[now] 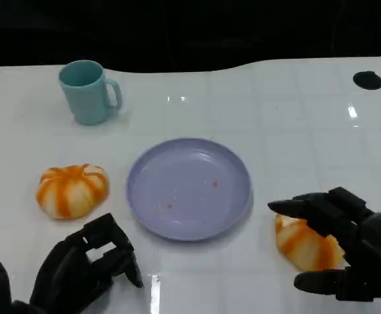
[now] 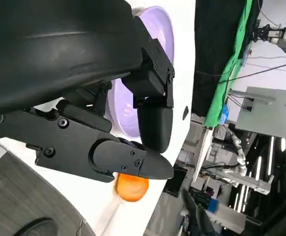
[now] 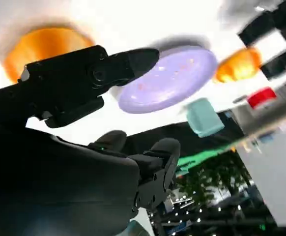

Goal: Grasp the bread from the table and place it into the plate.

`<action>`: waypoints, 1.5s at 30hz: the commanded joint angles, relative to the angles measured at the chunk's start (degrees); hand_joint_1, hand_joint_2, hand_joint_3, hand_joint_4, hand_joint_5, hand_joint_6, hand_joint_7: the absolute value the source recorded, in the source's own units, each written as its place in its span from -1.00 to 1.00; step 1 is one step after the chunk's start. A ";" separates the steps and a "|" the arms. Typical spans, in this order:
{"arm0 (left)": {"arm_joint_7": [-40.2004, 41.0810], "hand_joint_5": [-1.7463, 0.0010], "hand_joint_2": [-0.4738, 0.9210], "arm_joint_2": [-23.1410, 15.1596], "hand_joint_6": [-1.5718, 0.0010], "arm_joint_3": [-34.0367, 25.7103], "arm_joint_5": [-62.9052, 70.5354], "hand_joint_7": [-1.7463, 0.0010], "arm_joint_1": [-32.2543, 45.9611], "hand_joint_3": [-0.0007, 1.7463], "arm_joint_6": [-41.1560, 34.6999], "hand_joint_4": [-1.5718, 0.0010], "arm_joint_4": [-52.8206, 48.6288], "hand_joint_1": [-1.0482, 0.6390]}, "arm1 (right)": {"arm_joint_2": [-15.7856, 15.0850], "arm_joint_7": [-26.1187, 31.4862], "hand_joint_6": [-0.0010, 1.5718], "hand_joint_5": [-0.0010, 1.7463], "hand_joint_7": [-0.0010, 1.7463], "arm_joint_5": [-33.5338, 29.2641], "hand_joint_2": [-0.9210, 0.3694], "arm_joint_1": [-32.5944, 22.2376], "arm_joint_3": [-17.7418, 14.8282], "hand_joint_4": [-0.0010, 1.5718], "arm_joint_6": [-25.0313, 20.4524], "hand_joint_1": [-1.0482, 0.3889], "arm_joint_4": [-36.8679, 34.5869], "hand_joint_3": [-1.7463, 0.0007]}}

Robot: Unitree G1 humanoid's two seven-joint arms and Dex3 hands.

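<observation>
The left hand (image 2: 133, 123) held its black fingers (image 2: 155, 123) nearly closed over the white bench (image 2: 185, 59), above a lilac plate (image 2: 160, 29); an orange bread roll (image 2: 131, 188) lay beyond them.

Setting reads as a robotics lab or test bay, not a home. I work at a glossy white table (image 1: 295, 131) with faint grid lines and black round marks near its edges; a dark backdrop hangs behind it. My left wrist view shows, past the table edge, a green cloth (image 2: 229, 64) draped like a screen, loose cables, a grey equipment stand (image 2: 263, 110), and another robot arm (image 2: 285, 37) on a far bench under strip lighting. My right wrist view shows greenery and ceiling lights, blurred. Props on the table look staged: a teal mug (image 1: 86, 91), a lilac plate (image 1: 236, 167), orange-striped bread (image 1: 71, 190).
</observation>
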State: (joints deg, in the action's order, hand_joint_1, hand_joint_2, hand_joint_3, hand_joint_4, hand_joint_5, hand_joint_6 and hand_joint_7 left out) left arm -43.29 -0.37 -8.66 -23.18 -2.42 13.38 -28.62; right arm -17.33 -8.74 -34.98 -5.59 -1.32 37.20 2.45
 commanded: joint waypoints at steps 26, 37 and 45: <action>1.56 -1.00 1.00 -0.26 0.15 0.11 0.53 -0.61 0.60 -0.88 0.43 0.12 0.87 -0.51 | -8.61 16.06 -0.80 -0.63 -0.74 -25.35 -0.73 8.31 15.42 -1.00 -20.48 -0.20 -7.62 1.00; 1.78 -1.00 1.00 -0.13 0.16 0.22 0.53 -0.62 0.98 -0.89 0.10 0.13 1.53 -0.51 | -9.25 16.93 -0.81 -0.63 -0.78 -26.29 -0.77 13.75 20.86 -1.00 -25.22 -0.27 -14.51 0.99; 1.73 -1.00 1.00 0.32 0.16 0.16 0.04 -0.62 1.06 -0.90 -0.37 0.12 1.92 -0.50 | -9.69 18.22 -0.80 -0.65 -0.78 -25.37 -0.79 15.74 23.35 -1.00 -25.52 -0.27 -18.05 0.98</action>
State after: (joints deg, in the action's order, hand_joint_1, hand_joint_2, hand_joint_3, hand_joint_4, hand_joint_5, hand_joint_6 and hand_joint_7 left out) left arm -42.09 0.38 -8.40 -22.82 -1.63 13.32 -27.51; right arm -25.71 8.84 -60.86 9.26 21.41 12.18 -14.54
